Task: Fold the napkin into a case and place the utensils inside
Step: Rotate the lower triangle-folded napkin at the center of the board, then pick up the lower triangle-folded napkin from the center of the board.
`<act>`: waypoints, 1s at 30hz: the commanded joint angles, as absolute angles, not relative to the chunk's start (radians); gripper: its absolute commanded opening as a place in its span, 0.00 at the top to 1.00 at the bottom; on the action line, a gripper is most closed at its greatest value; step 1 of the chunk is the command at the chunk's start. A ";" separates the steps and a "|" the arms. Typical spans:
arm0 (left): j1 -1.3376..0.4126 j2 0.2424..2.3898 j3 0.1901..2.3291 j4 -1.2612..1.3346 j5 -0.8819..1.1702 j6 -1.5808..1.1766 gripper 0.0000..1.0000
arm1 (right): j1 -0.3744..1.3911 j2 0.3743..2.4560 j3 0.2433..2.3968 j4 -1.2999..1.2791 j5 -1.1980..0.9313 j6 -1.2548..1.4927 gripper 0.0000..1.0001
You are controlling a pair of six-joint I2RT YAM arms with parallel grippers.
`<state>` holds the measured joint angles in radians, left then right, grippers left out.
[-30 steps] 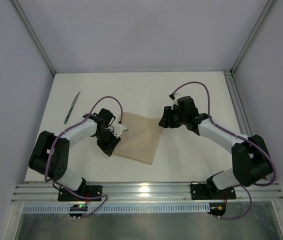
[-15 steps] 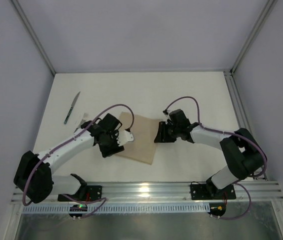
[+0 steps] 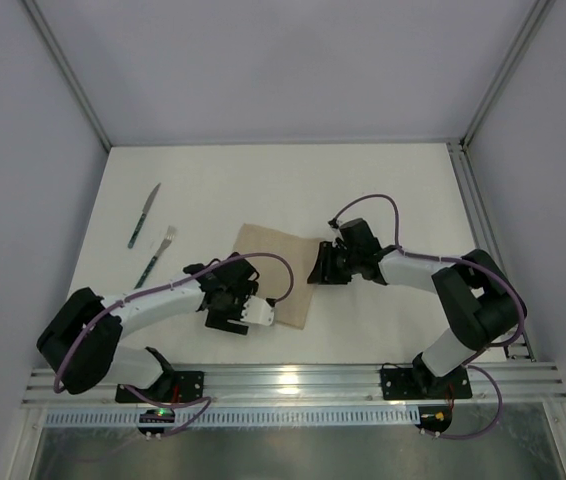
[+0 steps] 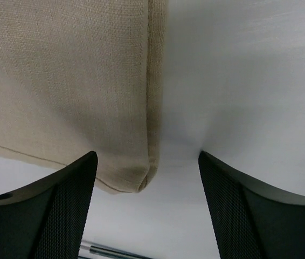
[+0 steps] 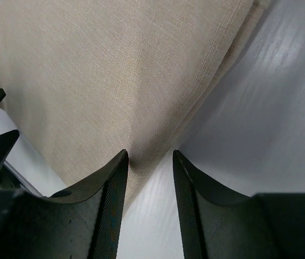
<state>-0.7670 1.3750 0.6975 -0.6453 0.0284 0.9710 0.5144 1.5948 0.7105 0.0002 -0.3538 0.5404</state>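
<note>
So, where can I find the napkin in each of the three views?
Top external: the napkin lies at the centre, between the two arms.
Left wrist: napkin at upper left, with one corner low in the middle.
Right wrist: napkin fills the upper left and centre.
Shared landmark: the white table beside the cloth's edge.

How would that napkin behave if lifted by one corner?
Probably floppy: the napkin is thin woven cloth lying flat. Likely light. Its folded layers, seen at the edge, may fall open.
</note>
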 commanded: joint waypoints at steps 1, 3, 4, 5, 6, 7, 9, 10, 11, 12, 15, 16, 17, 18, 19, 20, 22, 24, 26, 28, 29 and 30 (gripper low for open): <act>-0.773 1.388 0.620 -0.507 0.009 1.117 0.22 | 0.505 1.602 0.706 0.025 -0.348 0.546 0.57; -0.773 1.388 0.578 -0.447 -0.043 1.118 0.24 | 0.505 1.597 0.706 0.028 -0.353 0.546 0.57; -0.773 1.385 0.571 -0.421 -0.052 1.120 0.26 | 0.503 1.595 0.704 0.032 -0.356 0.546 0.57; -0.773 1.384 0.566 -0.388 -0.057 1.120 0.28 | 0.505 1.592 0.703 0.035 -0.363 0.545 0.57; -0.773 1.382 0.560 -0.379 -0.057 1.120 0.29 | 0.505 1.591 0.703 0.038 -0.365 0.545 0.58; -0.773 1.382 0.561 -0.376 -0.054 1.120 0.31 | 0.505 1.589 0.703 0.038 -0.367 0.543 0.58; -0.773 1.385 0.560 -0.377 -0.038 1.121 0.39 | 0.505 1.582 0.703 0.040 -0.371 0.534 0.58; -0.773 1.390 0.561 -0.380 -0.019 1.121 0.47 | 0.505 1.578 0.703 0.040 -0.371 0.532 0.58; -0.773 1.391 0.560 -0.385 -0.005 1.115 0.51 | 0.505 1.572 0.703 0.040 -0.371 0.528 0.58; -0.773 1.391 0.561 -0.397 -0.003 1.114 0.55 | 0.505 1.562 0.701 0.037 -0.373 0.520 0.58; -0.773 1.390 0.565 -0.425 0.055 1.095 0.75 | 0.502 1.522 0.696 0.032 -0.370 0.503 0.58; -0.773 1.388 0.565 -0.423 0.058 1.089 0.89 | 0.502 1.505 0.693 0.028 -0.367 0.486 0.58; -0.773 1.385 0.565 -0.426 0.058 1.085 0.95 | 0.502 1.488 0.692 0.022 -0.361 0.476 0.58; -0.773 1.384 0.566 -0.436 0.055 1.071 0.99 | 0.502 1.465 0.690 0.014 -0.350 0.460 0.58; -0.773 1.378 0.581 -0.445 0.057 1.057 1.00 | 0.500 1.409 0.683 0.006 -0.327 0.422 0.57; -0.773 1.370 0.597 -0.463 0.060 1.045 1.00 | 0.502 1.372 0.675 0.006 -0.316 0.398 0.56; -0.769 1.365 0.639 -0.547 0.077 0.994 1.00 | 0.506 1.231 0.641 0.011 -0.286 0.309 0.52; -0.758 1.364 0.712 -0.607 0.122 0.967 1.00 | 0.541 1.122 0.615 0.017 -0.232 0.227 0.49; -0.746 1.368 0.768 -0.684 0.146 0.940 1.00 | 0.586 0.964 0.578 0.026 -0.148 0.070 0.47; -0.739 1.376 0.801 -0.744 0.167 0.927 1.00 | 0.665 0.875 0.539 0.057 -0.118 -0.036 0.47; -0.729 1.379 0.814 -0.759 0.172 0.922 1.00 | 0.698 0.801 0.523 0.066 -0.117 -0.136 0.46; -0.724 1.385 0.840 -0.773 0.179 0.919 1.00 | 0.763 0.766 0.491 0.072 -0.114 -0.184 0.44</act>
<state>-0.7414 1.3739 0.7746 -0.6487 0.1017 0.9672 0.6594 0.8631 0.5560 0.0242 -0.1886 0.0990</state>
